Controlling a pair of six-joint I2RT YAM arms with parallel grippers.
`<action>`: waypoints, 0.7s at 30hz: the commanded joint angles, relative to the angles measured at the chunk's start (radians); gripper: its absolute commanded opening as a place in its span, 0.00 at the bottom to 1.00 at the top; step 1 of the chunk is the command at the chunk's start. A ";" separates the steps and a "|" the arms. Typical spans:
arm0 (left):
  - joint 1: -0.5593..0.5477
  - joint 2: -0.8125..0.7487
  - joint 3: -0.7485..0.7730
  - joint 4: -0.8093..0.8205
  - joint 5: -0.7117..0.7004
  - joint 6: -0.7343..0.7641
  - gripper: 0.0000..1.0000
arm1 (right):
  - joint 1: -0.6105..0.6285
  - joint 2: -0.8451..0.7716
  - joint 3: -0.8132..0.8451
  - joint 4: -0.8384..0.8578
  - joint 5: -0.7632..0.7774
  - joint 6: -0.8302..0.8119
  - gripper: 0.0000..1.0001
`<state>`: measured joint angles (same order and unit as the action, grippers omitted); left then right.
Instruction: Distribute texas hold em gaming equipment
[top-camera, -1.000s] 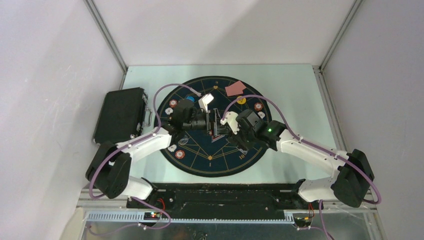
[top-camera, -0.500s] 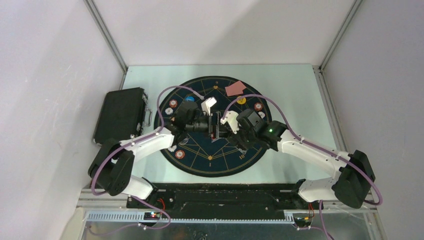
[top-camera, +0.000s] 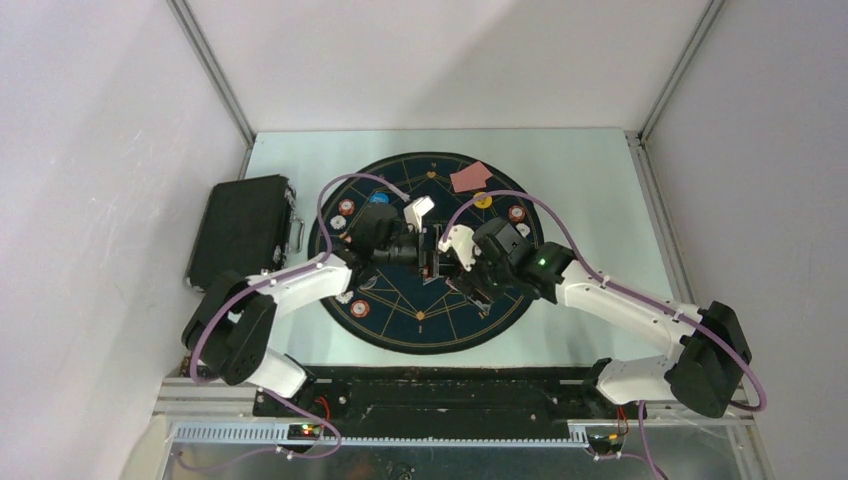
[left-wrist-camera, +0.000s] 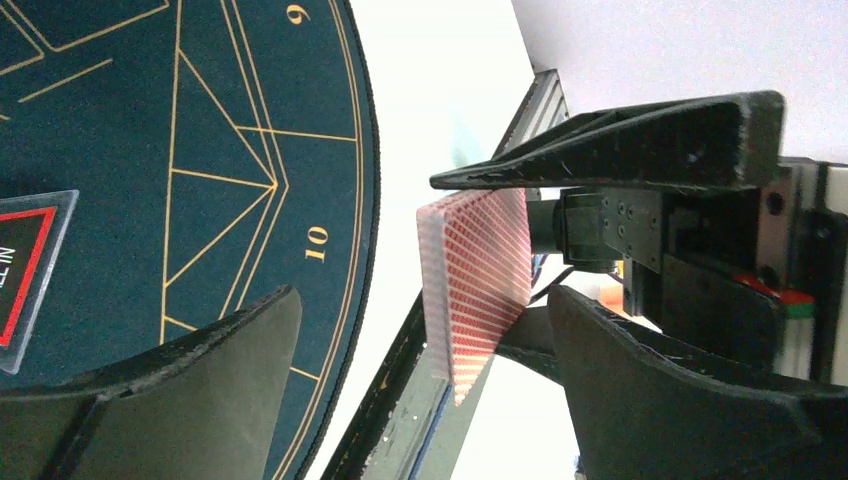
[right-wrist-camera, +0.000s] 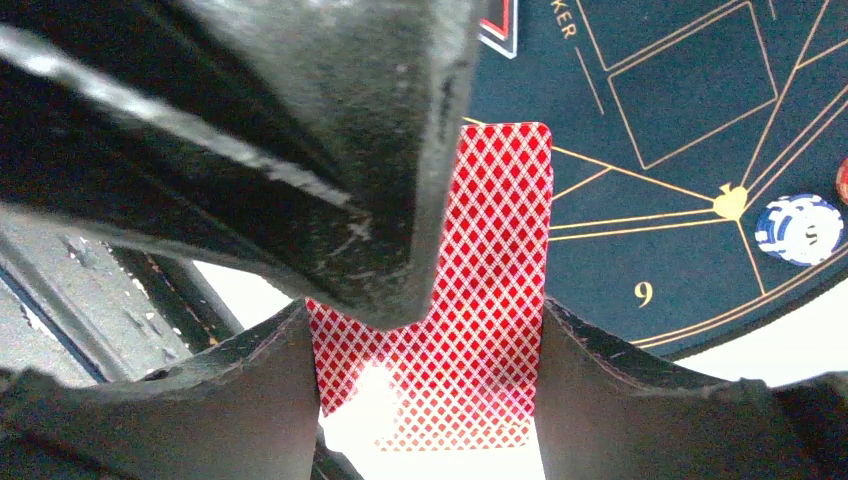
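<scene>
Top external view shows both arms meeting over the middle of the dark round mat with gold lines (top-camera: 420, 325), which lies on the pale surface (top-camera: 590, 180). The right pincer (right-wrist-camera: 425, 335) is clamped on a thin stack of red-lattice-backed playing cards (right-wrist-camera: 490, 250), held on edge above the mat. The left pincer (left-wrist-camera: 420, 300) stands wide apart just beside that stack and grips nothing.

Part of the job looks done. A blue round chip (top-camera: 378, 198), a yellow round chip (top-camera: 483, 200) and red-white round chips (top-camera: 345, 207) sit spaced around the mat's ring, and two overlapping pink cards lie at its far rim. The held cards are left to deal out, probably starting with the left arm taking one. The black rectangular case (top-camera: 240, 232) lies off the mat to the left.
</scene>
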<state>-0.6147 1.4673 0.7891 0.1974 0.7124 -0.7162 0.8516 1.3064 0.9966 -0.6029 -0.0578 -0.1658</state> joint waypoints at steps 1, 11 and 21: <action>-0.003 0.031 0.046 0.036 0.032 0.006 1.00 | 0.005 -0.036 0.022 0.054 -0.031 -0.011 0.00; -0.005 0.063 0.069 -0.032 0.006 0.041 0.93 | 0.007 -0.052 0.023 0.055 -0.035 -0.009 0.00; 0.047 -0.005 0.018 -0.072 -0.024 0.058 0.79 | 0.006 -0.055 0.021 0.045 -0.023 -0.006 0.00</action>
<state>-0.5922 1.5116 0.8150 0.1501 0.7143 -0.6979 0.8543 1.2888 0.9966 -0.6033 -0.0826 -0.1692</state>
